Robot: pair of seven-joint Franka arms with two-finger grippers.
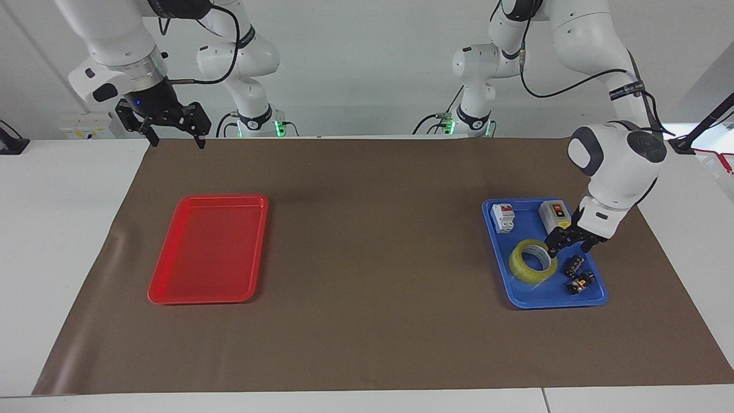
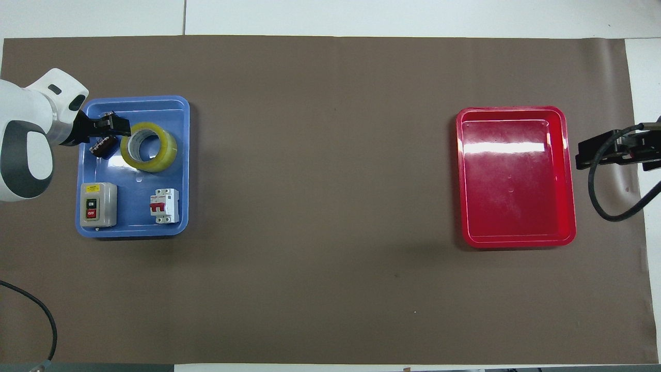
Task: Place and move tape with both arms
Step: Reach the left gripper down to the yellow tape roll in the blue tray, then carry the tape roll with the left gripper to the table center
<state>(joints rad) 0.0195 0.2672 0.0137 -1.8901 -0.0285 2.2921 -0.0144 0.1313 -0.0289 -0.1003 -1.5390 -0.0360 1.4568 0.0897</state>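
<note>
Left gripper point(image 1: 569, 248) low over the blue tray point(image 1: 524, 298), fingers spread, at the tape's point(image 1: 532, 261) edge.

Facing view: the yellow tape roll lies flat in the blue tray at the left arm's end of the table; the spread fingers hang just at its rim, holding nothing, and whether they touch it cannot be told. A grey on/off switch box point(image 1: 555, 217) and a white circuit breaker point(image 1: 504, 218) sit nearer the robots in that tray; two small dark parts point(image 1: 578, 275) lie beside the roll. The right gripper point(image 1: 172, 133), fingers apart and empty, waits above the brown mat's point(image 1: 367, 332) edge. Overhead view: the left gripper point(image 2: 120, 126) covers the tape's point(image 2: 150, 147) edge; the red tray point(image 2: 516, 238) is bare, with the right gripper point(image 2: 581, 155) just beside it.
</note>
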